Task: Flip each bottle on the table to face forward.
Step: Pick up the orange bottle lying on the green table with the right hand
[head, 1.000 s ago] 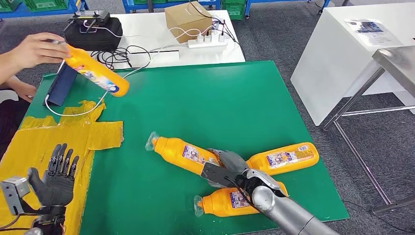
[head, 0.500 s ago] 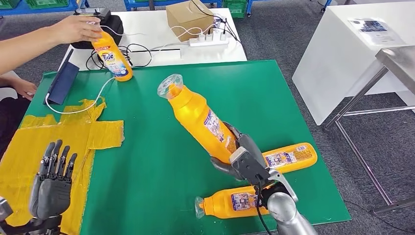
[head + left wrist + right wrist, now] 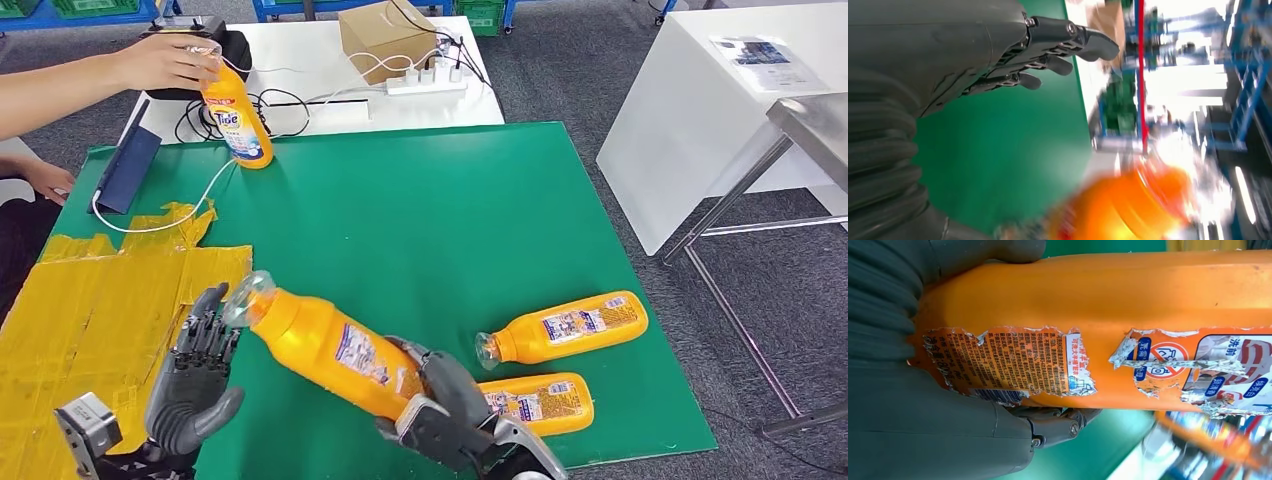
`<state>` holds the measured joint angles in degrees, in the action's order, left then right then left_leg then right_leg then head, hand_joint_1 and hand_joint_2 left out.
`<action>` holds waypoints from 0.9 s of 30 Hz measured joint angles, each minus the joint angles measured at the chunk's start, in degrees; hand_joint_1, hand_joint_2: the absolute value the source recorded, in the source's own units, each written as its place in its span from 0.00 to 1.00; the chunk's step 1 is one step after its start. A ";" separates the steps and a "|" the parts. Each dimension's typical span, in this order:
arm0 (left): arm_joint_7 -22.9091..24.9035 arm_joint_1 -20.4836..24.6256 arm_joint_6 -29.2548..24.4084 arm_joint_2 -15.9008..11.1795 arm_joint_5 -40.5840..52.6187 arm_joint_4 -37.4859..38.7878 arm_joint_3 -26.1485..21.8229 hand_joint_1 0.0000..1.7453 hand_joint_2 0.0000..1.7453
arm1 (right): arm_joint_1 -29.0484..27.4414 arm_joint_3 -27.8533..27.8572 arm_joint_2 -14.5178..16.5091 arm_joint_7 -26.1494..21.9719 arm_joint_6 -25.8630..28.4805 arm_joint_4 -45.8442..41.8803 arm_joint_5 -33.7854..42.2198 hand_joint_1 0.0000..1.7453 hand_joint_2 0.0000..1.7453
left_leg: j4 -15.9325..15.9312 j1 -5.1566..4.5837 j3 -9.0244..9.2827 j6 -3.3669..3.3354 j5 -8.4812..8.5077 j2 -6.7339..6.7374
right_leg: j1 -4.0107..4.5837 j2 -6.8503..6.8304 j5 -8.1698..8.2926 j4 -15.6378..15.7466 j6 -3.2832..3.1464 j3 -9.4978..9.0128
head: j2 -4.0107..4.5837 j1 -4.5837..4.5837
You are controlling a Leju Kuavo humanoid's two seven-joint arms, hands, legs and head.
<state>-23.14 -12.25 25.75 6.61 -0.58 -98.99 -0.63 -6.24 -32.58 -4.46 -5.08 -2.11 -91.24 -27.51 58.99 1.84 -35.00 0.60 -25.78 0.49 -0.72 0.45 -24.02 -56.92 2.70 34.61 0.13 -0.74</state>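
the right hand (image 3: pixel 440 425) gripped an orange bottle (image 3: pixel 325 350) by its lower body and held it off the green table (image 3: pixel 420 210), tilted, with its clear cap end raised toward the robot's left. in the right wrist view the held bottle (image 3: pixel 1098 325) showed a torn, partly peeled label, with the hand's fingers (image 3: pixel 1058 425) wrapped around it. the left hand (image 3: pixel 190 385) was empty, fingers spread and pointing up, right by the bottle's cap; whether the fingertips touched the cap could not be told. in the left wrist view the left hand (image 3: pixel 998 55) had its fingers extended over the green surface, with a blurred orange shape nearby. two more orange bottles lay on their sides on the table near its front right corner: one (image 3: pixel 565 330) with its cap toward the middle of the table, and another (image 3: pixel 535 402) just in front of it, close beside the right hand. at the far left corner of the table a person's hand (image 3: pixel 160 60) held a fourth orange bottle (image 3: pixel 235 118) upright by its top. yellow sheeting (image 3: pixel 90 300) covered the table's left side.
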 joint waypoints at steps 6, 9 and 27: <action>0.20 -0.14 0.02 -0.86 -1.43 0.00 4.38 0.00 1.00 | 0.29 -3.91 -0.36 0.57 0.26 0.72 0.34 1.00 1.00 | 0.00 0.00 0.00 0.00 0.00 0.00 | 0.00 0.00 0.00 0.00 0.00 0.00 | 0.00 -0.01; 0.22 -0.18 0.30 -1.19 -1.89 0.00 5.21 0.00 1.00 | 0.52 -4.62 -0.57 0.66 0.25 0.92 0.42 1.00 1.00 | 0.00 0.00 0.00 0.00 0.00 0.00 | 0.00 0.00 0.00 0.00 0.00 -0.01 | 0.00 -0.01; 0.05 -1.07 -0.35 -4.52 -5.31 -0.04 14.00 0.00 1.00 | 3.44 -6.39 0.22 1.10 -1.26 4.32 -2.32 1.00 1.00 | 0.00 0.00 0.00 0.00 0.00 0.00 | 0.00 0.00 0.00 0.00 0.00 -0.02 | 0.00 0.00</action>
<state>-23.09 -13.32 25.39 2.08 -5.89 -99.03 13.37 -2.80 -38.97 -4.24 -3.98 -3.38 -86.93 -29.83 58.99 1.84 -35.00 0.60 -25.78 0.49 -0.71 0.45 -24.01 -56.92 2.70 34.59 0.13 -0.74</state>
